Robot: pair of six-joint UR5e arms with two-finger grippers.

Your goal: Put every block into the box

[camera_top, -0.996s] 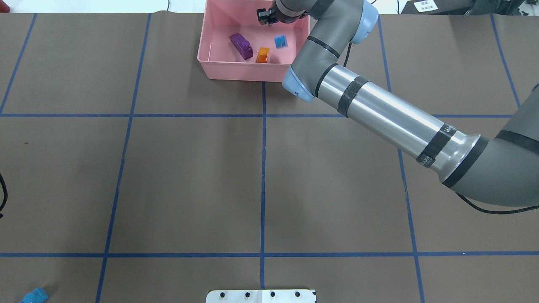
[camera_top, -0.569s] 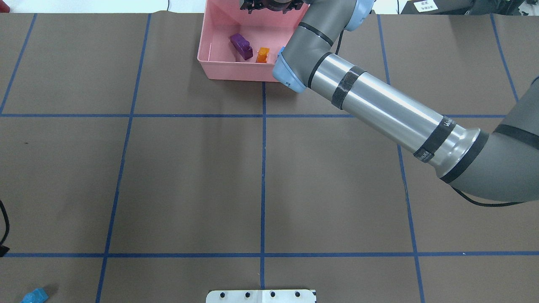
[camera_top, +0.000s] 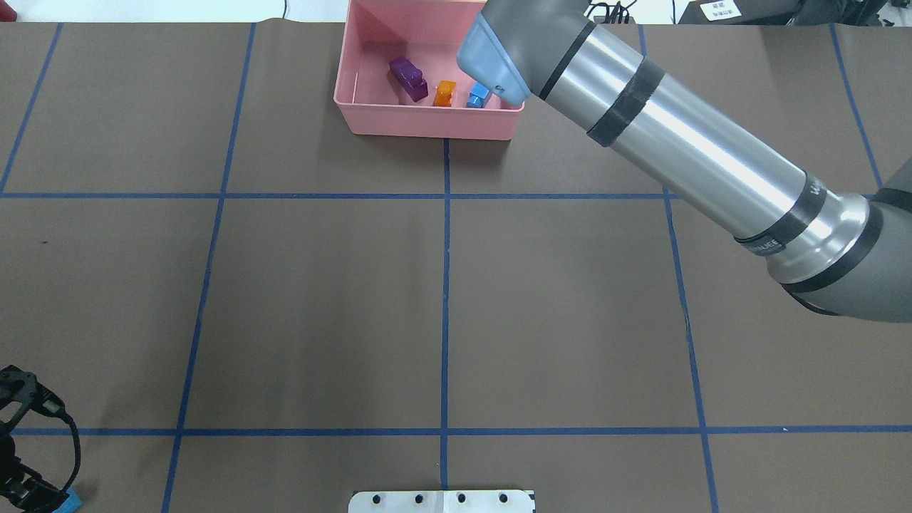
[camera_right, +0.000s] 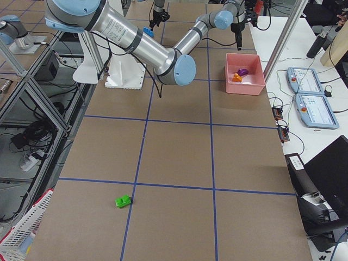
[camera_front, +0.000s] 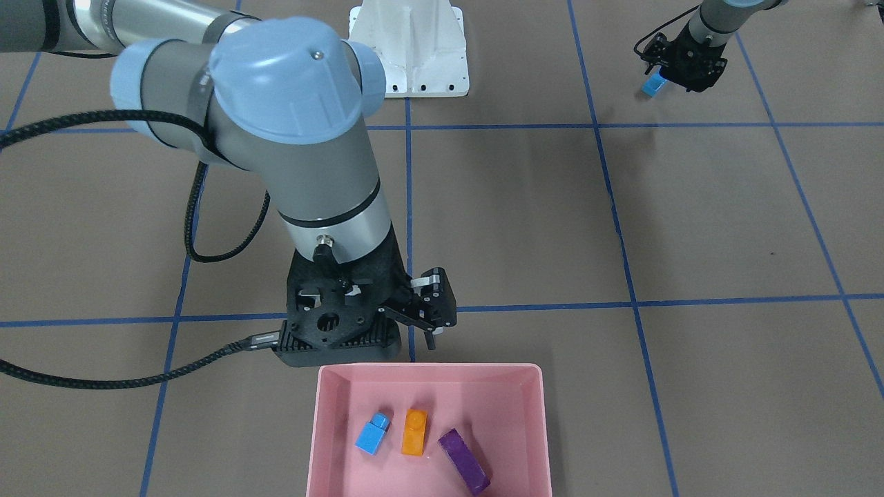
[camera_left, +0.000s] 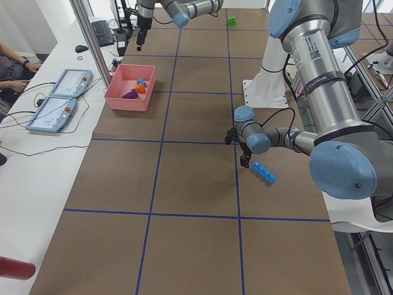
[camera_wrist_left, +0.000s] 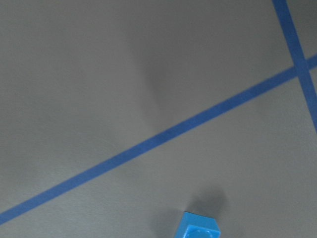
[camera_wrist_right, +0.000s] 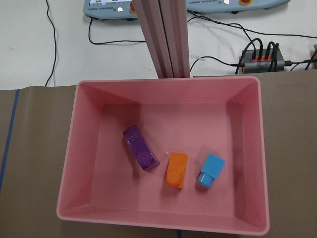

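— Counting three blocks in the box (camera_wrist_right: 163,124); the long blue (camera_left: 264,173) and green (camera_right: 123,202) lie on the surface.
— Left end effector (camera_front: 680,69) hovers beside the blue block, possibly nudging it — fingers' state unclear; right end effector (camera_front: 431,310) is open, empty.

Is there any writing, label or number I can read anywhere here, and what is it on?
Nothing reads clearly.
Black strap around the right arm: white lettering, too blurred to read.
White sticker on the left arm: print too small.
White tag beyond the table's far edge: print too small.
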